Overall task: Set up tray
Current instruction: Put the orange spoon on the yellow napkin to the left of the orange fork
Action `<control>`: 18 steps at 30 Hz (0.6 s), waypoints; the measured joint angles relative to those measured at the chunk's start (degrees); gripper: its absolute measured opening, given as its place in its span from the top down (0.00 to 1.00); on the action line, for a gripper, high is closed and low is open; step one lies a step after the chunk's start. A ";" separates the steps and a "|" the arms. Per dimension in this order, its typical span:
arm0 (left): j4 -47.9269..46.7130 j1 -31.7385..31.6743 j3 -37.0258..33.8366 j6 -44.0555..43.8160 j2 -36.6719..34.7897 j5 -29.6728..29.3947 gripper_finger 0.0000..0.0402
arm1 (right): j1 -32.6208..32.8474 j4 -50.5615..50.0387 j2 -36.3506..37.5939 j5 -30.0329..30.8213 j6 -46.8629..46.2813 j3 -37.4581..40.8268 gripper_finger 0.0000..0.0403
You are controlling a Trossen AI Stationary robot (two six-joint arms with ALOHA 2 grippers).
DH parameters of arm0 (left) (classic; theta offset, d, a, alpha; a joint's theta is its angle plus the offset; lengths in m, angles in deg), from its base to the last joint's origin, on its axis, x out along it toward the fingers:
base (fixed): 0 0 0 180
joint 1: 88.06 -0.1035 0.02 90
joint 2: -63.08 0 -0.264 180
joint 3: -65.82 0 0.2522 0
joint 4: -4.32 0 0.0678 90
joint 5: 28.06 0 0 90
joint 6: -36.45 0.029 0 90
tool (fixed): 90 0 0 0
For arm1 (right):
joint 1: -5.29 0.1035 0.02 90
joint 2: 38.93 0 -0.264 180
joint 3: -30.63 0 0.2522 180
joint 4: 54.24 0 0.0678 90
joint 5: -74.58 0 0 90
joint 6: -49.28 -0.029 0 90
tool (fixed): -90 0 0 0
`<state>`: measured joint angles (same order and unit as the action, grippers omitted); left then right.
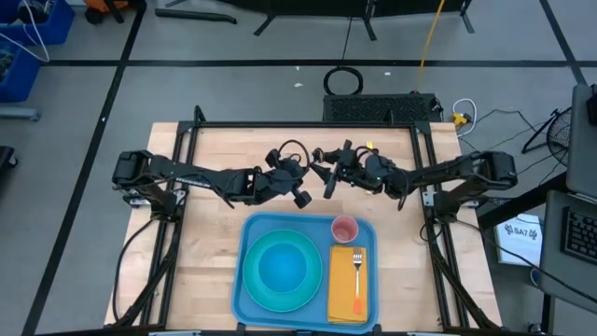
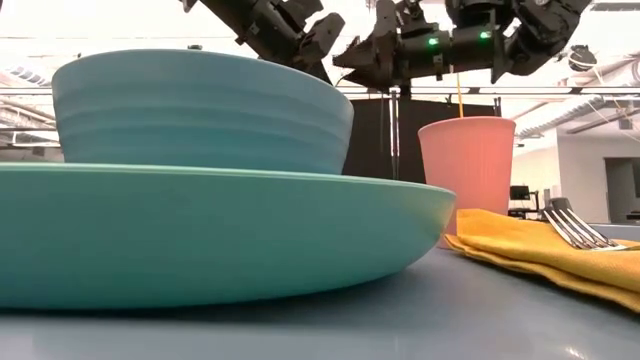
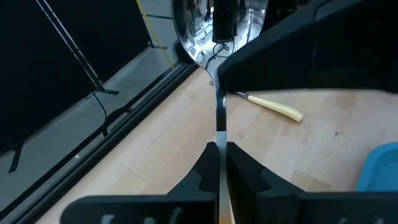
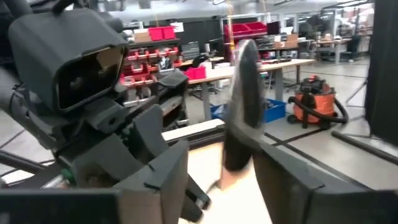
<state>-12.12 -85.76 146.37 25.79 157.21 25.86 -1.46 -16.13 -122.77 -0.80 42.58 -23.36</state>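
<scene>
1. Our left end effector (image 3: 219,149) is clamped together on the thin handle of a shiny metal spoon (image 3: 217,106). It holds the spoon in the air over the light wooden surface (image 1: 215,168), beyond the far long edge of the tray.
2. Our right end effector (image 4: 230,168) meets it there, also beyond the tray's far edge and raised above the surface. Its fingers stand apart, one on each side of the spoon's rounded bowl end. We cannot tell whether either finger touches the metal.
3. The two arms reach in from opposite sides of the surface, so the end effectors face each other just past the middle of the tray's far edge.
4. The large flat blue plastic rectangular tray (image 1: 312,224), with its raised rim, lies on the near part of the surface.
5. On the left half of the tray sits a round turquoise plate (image 1: 254,250), with a turquoise ribbed bowl (image 2: 200,110) standing upright on it.
6. In the tray's far right corner stands a pink ribbed cup (image 1: 345,228), upright, beside the plate.
7. Along the tray's right side, nearer than the cup, lies a folded orange-yellow napkin (image 1: 340,289). A metal fork with an orange handle (image 1: 356,271) rests on top of it.
</scene>
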 joint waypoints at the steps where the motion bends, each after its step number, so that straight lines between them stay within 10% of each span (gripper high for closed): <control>1: 0.02 -0.02 0.00 0.08 0.00 -0.02 0.98 | 0.00 -0.05 -0.70 -0.14 0.63 -0.81 0.62; 8: -0.71 0.53 0.02 0.31 -0.02 0.30 0.98 | 1.06 -0.67 -2.17 -1.27 9.53 -4.00 0.96; 18: 0.00 0.57 0.07 1.77 -0.08 1.60 0.98 | 1.64 -4.62 -0.19 -0.23 11.79 -4.06 0.98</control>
<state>-12.12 -85.19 146.43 27.56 157.13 27.46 0.18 -20.75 -122.96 -1.04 54.36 -27.42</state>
